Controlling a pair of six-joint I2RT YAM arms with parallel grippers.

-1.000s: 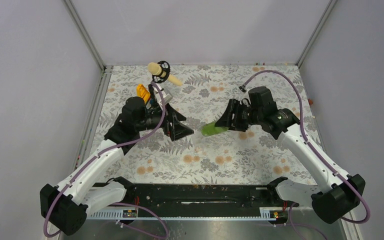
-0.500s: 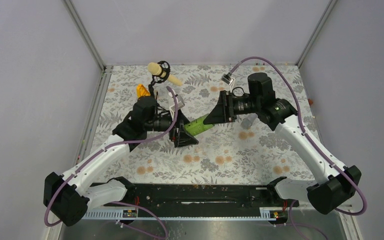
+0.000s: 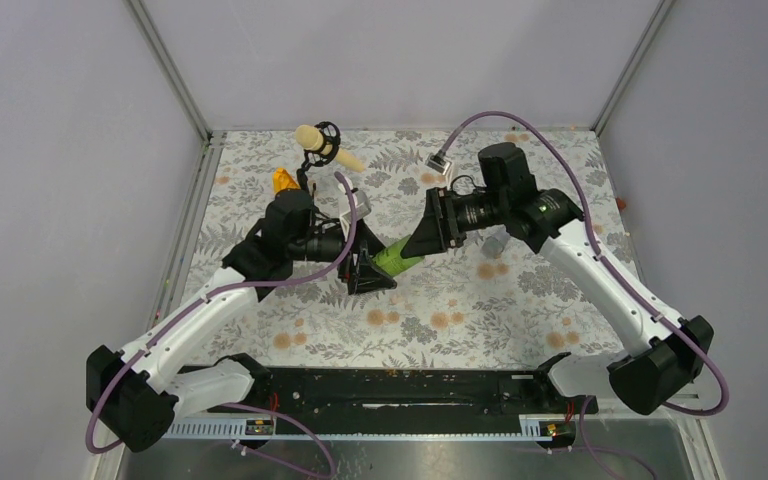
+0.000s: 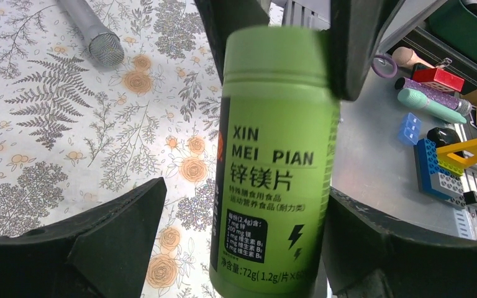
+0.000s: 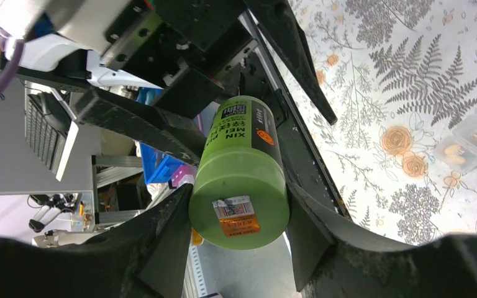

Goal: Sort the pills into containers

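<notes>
Two arms meet over the middle of the flower-patterned bench [image 3: 460, 325], and a green bottle [image 3: 397, 257] lies slanted between them. At the upper left of the top view an orange object [image 3: 282, 180] sits just beside the left arm [image 3: 210, 310]. Behind it is a cream foam-tipped thing [image 3: 318, 140] set in a black ring. The left jaws stand wide open around the nearer end of the bottle. In the left wrist view one finger [image 4: 99, 248] is well apart from the green wall and the other [image 4: 360, 248] is just beside it; whether that one touches I cannot tell. The bottle's label reads XIN MEI PIAN, and a grey microphone [image 4: 93, 37] rests on the bench at the upper left of that frame. Further right, the right jaws are closed on the bottle's other end at the tip of the right arm [image 3: 600, 285]. In the right wrist view both fingers press against its sides and its stickered flat end faces the camera. At the right edge of that frame a see-through container [image 5: 472, 136] sits on the bench, well apart from the bottle, with what look like tan pills [image 5: 452, 151] inside
</notes>
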